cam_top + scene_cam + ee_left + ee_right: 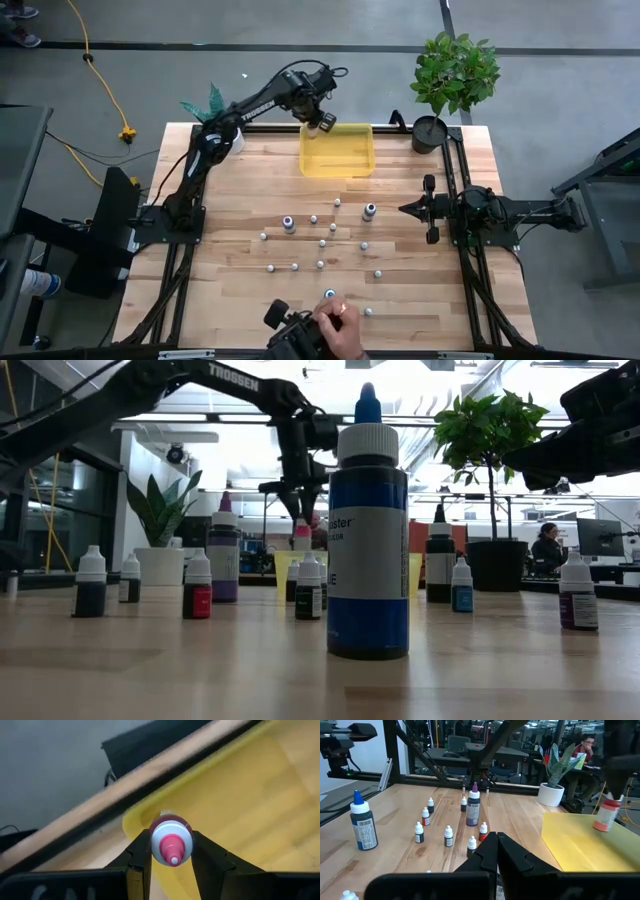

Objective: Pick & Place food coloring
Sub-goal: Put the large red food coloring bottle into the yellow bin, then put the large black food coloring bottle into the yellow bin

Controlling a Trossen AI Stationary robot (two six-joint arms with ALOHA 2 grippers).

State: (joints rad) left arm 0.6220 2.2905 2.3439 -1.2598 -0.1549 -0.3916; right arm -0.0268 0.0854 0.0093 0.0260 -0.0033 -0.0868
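My left gripper (322, 120) hangs over the far left corner of the translucent yellow tray (345, 158), shut on a large food coloring bottle (171, 845) with a pink tip and a white cap. In the right wrist view this bottle (606, 817) shows a whitish top and a red lower part. Several other food coloring bottles stand upright on the wooden table, among them a large blue one (367, 530), a purple-capped one (473, 809) and small whitish ones (321, 243). My right gripper (496, 840) waits shut at the table's right side. My left gripper pinches the bottle at its white cap (159, 840) between its two fingers (142, 852), one on each side. The fingers come from above, pointing steeply down. The bottle hangs upright below them, clear of the tray (590, 845).
A person's hand (338, 322) with a dark device is at the table's near edge, close to a blue-capped bottle (329, 294). A potted plant (455, 70) and a black pot (430, 133) stand at the far right corner, and a small plant (212, 103) at the far left.
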